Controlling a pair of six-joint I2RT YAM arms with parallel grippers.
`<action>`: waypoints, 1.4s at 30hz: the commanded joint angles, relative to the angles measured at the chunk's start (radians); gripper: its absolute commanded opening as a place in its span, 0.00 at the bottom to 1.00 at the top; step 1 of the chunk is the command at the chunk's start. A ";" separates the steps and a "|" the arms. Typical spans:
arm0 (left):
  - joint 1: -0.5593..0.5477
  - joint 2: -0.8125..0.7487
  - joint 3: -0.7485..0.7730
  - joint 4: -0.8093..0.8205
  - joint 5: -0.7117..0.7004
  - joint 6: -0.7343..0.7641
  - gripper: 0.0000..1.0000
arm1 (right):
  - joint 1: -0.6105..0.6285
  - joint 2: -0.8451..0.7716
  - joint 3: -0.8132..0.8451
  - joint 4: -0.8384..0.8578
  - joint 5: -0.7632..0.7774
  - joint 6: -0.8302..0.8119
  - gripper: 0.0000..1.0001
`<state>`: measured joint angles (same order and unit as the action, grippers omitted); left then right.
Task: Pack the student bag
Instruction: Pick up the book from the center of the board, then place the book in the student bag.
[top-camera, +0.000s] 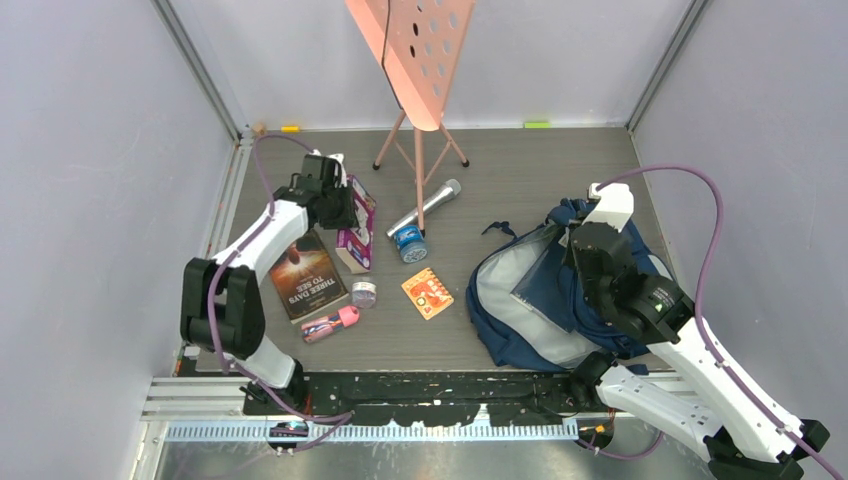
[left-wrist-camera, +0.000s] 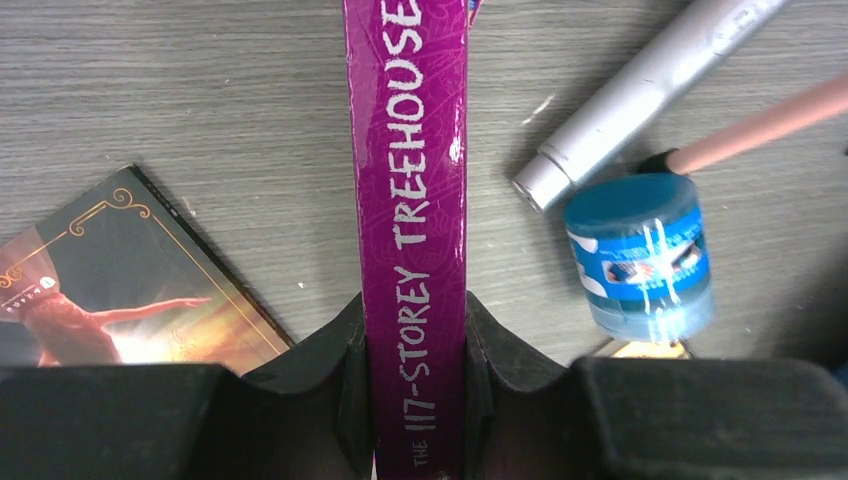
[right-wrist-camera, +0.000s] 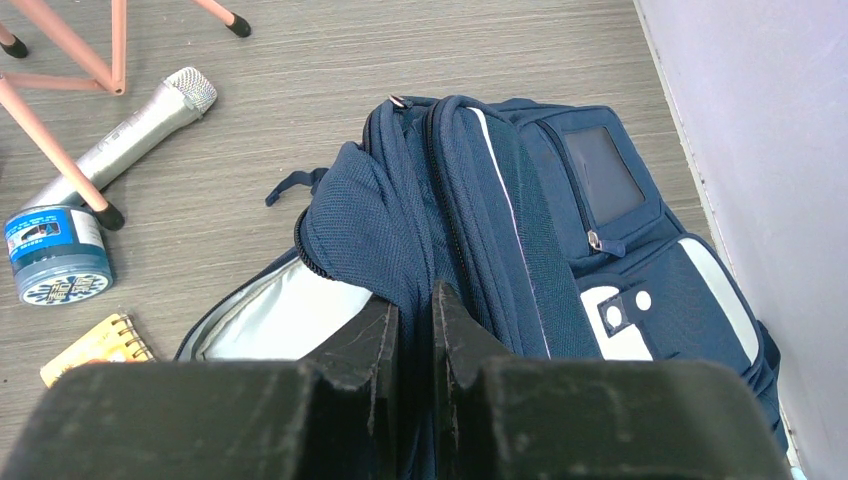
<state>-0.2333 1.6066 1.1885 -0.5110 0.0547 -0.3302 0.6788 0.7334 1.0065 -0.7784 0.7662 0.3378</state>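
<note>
The student bag (top-camera: 545, 310) lies on the bench (top-camera: 500, 170) toward 4 o'clock in the overhead view, close to the right wall. Its main compartment gapes toward 9 o'clock and shows pale grey lining. The right jaws stand over its upper rim, drawn almost together, and pinch a fold of the navy fabric at the edge of that opening. In the right wrist view the cloth runs straight down into the narrow gap between the two fingers (right-wrist-camera: 365, 350), and the front pockets with grey patches lie off to 3 o'clock. At about 10 o'clock on the bench the left jaws are closed onto a purple book (top-camera: 357, 232). The left wrist view shows both fingers (left-wrist-camera: 345, 370) pressed against its two covers, with the spine facing the camera. A dark book (top-camera: 305, 275) lies flat just beside the purple book at its 7 o'clock. A pink object (top-camera: 331, 324) and a small jar (top-camera: 364, 293) sit at the dark book's near end. A silver microphone (top-camera: 425, 207) lies at the purple book's 3 o'clock, with a blue tub (top-camera: 409, 243) touching or almost touching its near end. An orange notebook (top-camera: 427, 293) rests between the tub and the bag. A pink music stand (top-camera: 415, 70) rises at 12 o'clock.
</note>
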 joint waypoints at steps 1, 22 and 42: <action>0.005 -0.191 -0.032 0.126 0.085 0.001 0.00 | 0.000 -0.006 0.063 0.044 0.057 -0.009 0.00; -0.462 -0.516 -0.126 0.266 0.528 -0.273 0.00 | 0.000 0.050 0.151 0.041 0.056 -0.064 0.00; -0.820 0.146 0.083 0.830 0.496 -0.488 0.00 | -0.001 0.000 0.185 0.000 0.027 -0.012 0.00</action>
<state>-1.0542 1.7229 1.1553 0.0601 0.5251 -0.7471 0.6785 0.7753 1.1088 -0.8661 0.7525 0.2977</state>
